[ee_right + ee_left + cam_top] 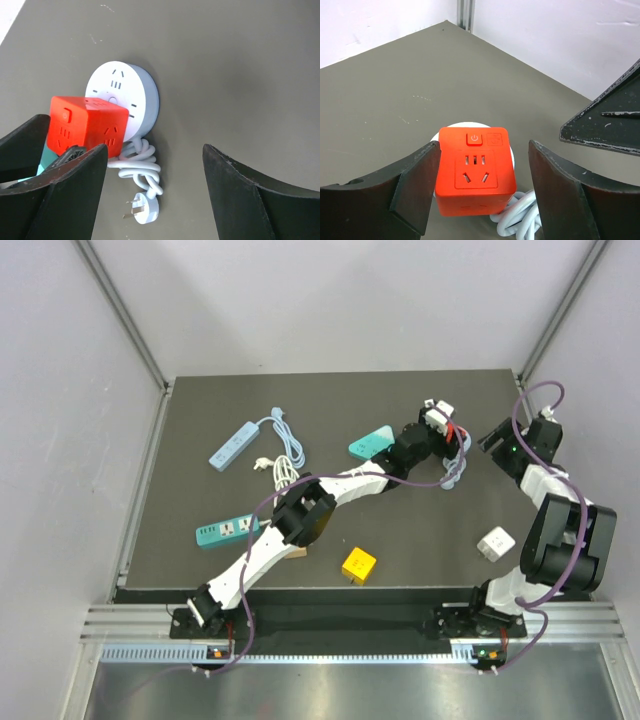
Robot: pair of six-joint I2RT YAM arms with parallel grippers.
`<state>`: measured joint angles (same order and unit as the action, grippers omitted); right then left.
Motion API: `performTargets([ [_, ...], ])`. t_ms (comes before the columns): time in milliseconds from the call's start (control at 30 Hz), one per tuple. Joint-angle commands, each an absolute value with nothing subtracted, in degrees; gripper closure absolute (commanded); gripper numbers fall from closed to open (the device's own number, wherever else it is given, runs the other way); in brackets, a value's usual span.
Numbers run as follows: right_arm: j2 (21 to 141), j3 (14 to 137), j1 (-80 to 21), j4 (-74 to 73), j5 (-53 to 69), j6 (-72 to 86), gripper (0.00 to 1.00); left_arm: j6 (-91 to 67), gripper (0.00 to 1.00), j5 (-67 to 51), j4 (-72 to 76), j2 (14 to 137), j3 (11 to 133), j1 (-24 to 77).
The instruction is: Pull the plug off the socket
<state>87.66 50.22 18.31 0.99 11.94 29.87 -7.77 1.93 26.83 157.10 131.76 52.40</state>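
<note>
Left hand (483,167) is spread wide around the red cube plug (475,190), with one finger on each side. Its left finger (415,185) sits right at the cube's side, touching or just short of it; I cannot tell which. Its right finger (555,195) stands apart from the cube, with a clear gap between them. The cube sits on the round white socket (117,82), toward the far right of the tabletop (240,75), beside a knotted white cord (142,167). Right hand (154,150) hangs nearby, spread wide, holding nothing.
</note>
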Motion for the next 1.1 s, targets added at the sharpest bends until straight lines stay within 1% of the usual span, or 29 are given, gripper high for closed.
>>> performTargets([
  [0, 87.6, 49.4, 19.0, 4.9, 13.4, 30.2, 0.24, -7.7, 0.25, 0.9, 25.0, 157.4, 131.0, 53.3],
  [67, 87.8, 48.9, 19.0, 5.6, 13.9, 30.2, 0.24, -7.7, 0.23, 1.1, 25.4, 156.5, 129.3, 53.3],
  [133, 88.1, 48.8, 19.1, 6.1, 14.5, 30.1, 0.24, -7.1, 0.17, 1.2, 26.2, 155.4, 127.2, 53.3],
  [167, 88.3, 48.6, 19.1, 6.6, 14.8, 30.2, 0.24, -6.8, 0.13, 1.3, 25.8, 155.0, 126.5, 53.3],
  [200, 88.5, 48.6, 19.0, 6.9, 15.5, 30.3, 0.24, -6.2, 0.12, 1.4, 25.1, 154.8, 126.4, 53.3],
  [267, 88.7, 48.6, 19.0, 7.2, 16.1, 30.4, 0.23, -6.0, 0.11, 1.7, 23.5, 154.4, 125.8, 53.3],
  [367, 88.4, 48.2, 19.0, 7.8, 16.5, 30.5, 0.23, -5.9, 0.10, 1.3, 26.0, 152.9, 123.0, 53.3],
  [433, 88.3, 48.1, 19.1, 7.9, 16.5, 30.3, 0.23, -5.9, 0.12, 2.1, 25.8, 153.2, 123.3, 53.3],
  [500, 88.3, 48.1, 19.1, 7.8, 16.4, 30.3, 0.23, -6.1, 0.13, 5.2, 28.6, 151.1, 119.7, 53.3],
  [533, 88.5, 48.0, 19.0, 7.8, 16.4, 30.2, 0.23, -6.2, 0.12, 5.4, 31.7, 150.0, 114.8, 53.3],
  [567, 88.7, 48.1, 19.0, 7.9, 16.4, 30.2, 0.23, -5.9, 0.12, 5.4, 35.1, 148.2, 113.4, 53.3],
  [633, 89.5, 48.2, 19.0, 8.4, 17.0, 30.3, 0.23, -4.0, 0.11, 4.8, 32.6, 148.5, 114.4, 53.3],
  [667, 89.6, 48.1, 19.0, 8.9, 17.3, 30.7, 0.23, -3.6, 0.11, 4.9, 30.3, 149.2, 117.8, 53.3],
  [700, 90.1, 47.8, 19.0, 9.2, 17.7, 30.8, 0.23, -3.4, 0.10, 5.2, 28.0, 150.0, 118.6, 53.2],
  [833, 91.5, 48.0, 19.0, 10.4, 18.8, 31.2, 0.23, -3.6, 0.05, 2.6, 30.5, 150.2, 117.8, 53.2],
  [967, 92.3, 48.0, 18.8, 11.1, 20.2, 31.3, 0.23, -1.7, 0.01, 3.3, 31.8, 150.1, 117.7, 53.0],
  [1067, 92.7, 48.1, 18.8, 11.5, 20.6, 31.6, 0.23, -2.4, 0.01, 1.4, 30.2, 152.3, 121.6, 52.3],
])
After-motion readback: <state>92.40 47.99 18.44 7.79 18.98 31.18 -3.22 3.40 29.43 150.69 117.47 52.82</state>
